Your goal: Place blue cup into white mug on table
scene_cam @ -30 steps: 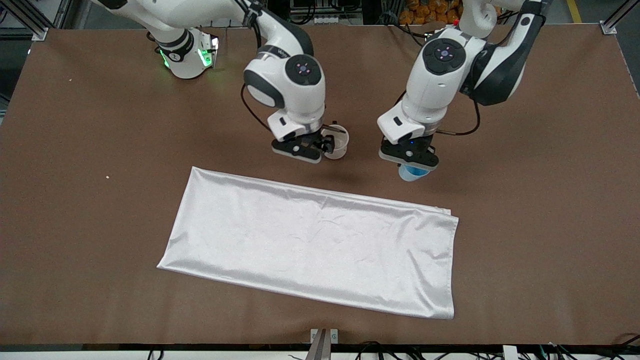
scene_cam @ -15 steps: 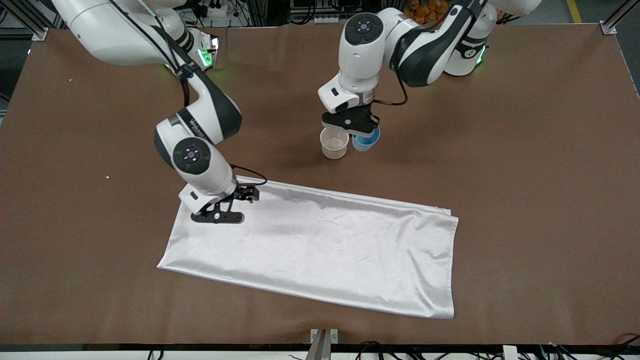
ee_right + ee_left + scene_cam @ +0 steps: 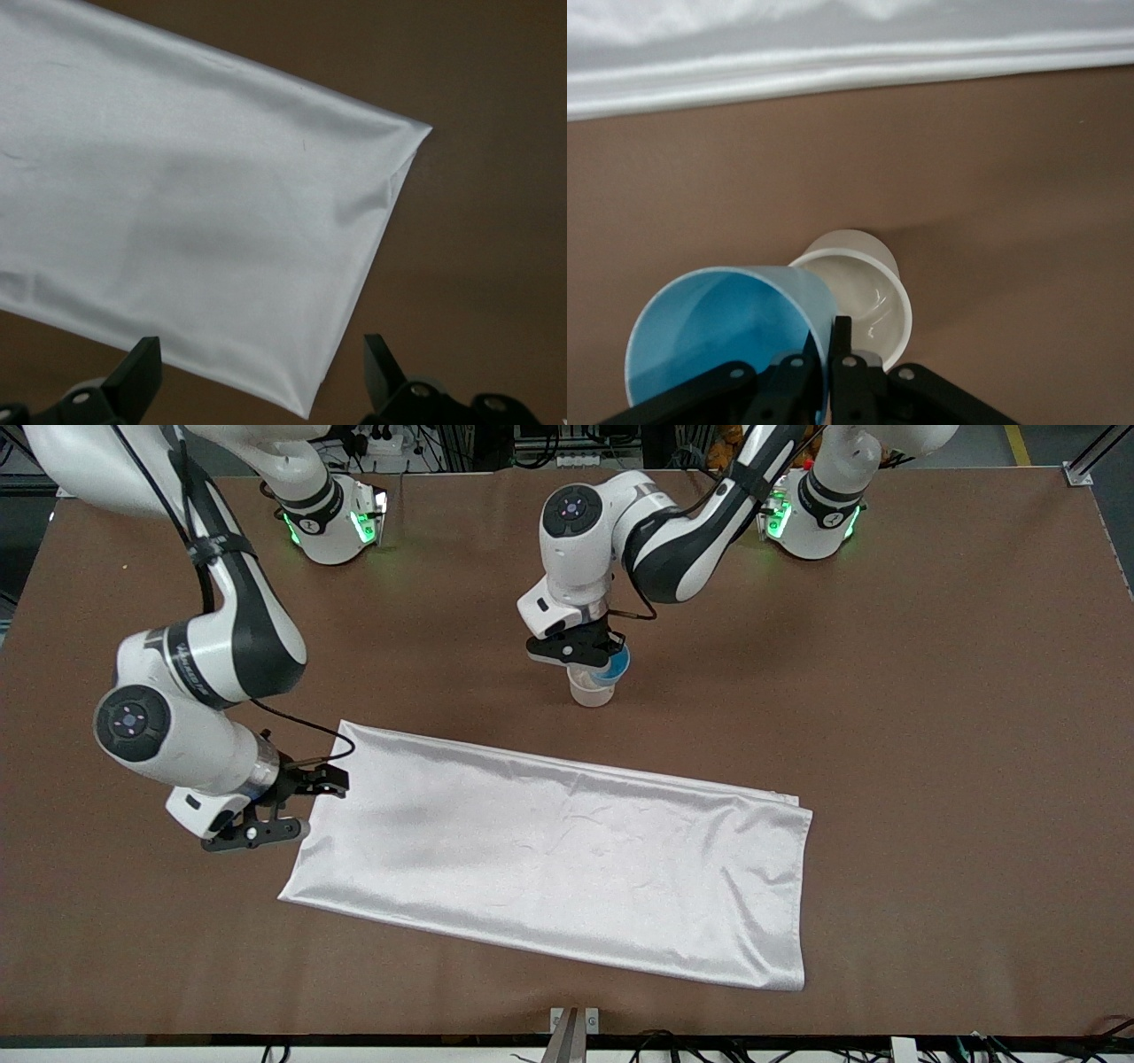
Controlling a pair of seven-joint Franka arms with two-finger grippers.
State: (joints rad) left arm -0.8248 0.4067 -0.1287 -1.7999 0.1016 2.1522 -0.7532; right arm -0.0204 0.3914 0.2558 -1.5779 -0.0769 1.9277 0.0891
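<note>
Left gripper (image 3: pixel 592 657) clamps the small bright-blue plastic cup (image 3: pixel 726 341) over the cream cylindrical mug (image 3: pixel 868 297); centring and lowering comes next. Right gripper (image 3: pixel 257 376) moves away, spread and empty, over the white satin cloth (image 3: pixel 549 859).

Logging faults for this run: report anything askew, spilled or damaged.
Nothing spilled or damaged. The blue cup is tilted in the left gripper, held over the white mug, not yet inside it. The right gripper hangs open over the cloth edge.
</note>
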